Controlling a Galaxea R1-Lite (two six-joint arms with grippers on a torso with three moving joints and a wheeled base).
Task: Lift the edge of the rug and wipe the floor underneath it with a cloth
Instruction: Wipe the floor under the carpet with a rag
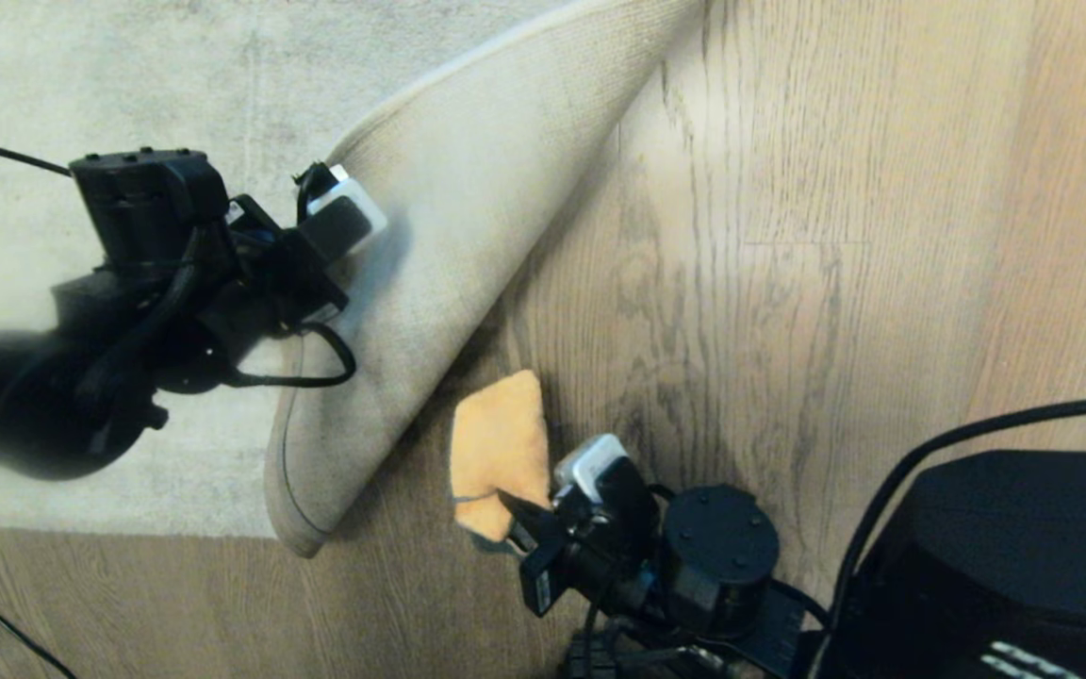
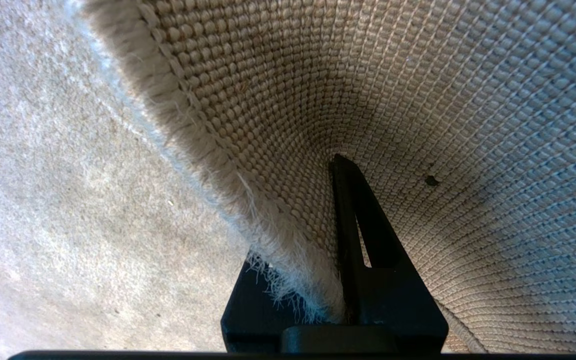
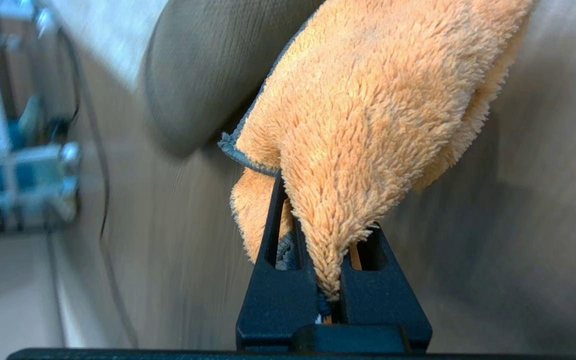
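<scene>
- Black right gripper (image 3: 330, 280), low in the head view, pinches the orange cloth (image 1: 498, 451), which hangs over the floor (image 1: 788, 283) just beside the folded-back rug.
- Left gripper (image 2: 335, 235) clamps the rug edge (image 2: 248, 200), woven backing turned up; only its wrist view shows this grip.
- Right wrist view's background is blurred; the head view hides the left gripper's fingertips.

Home-like room: wood-plank floor (image 1: 788, 283), large pale rug (image 1: 128, 75).
</scene>
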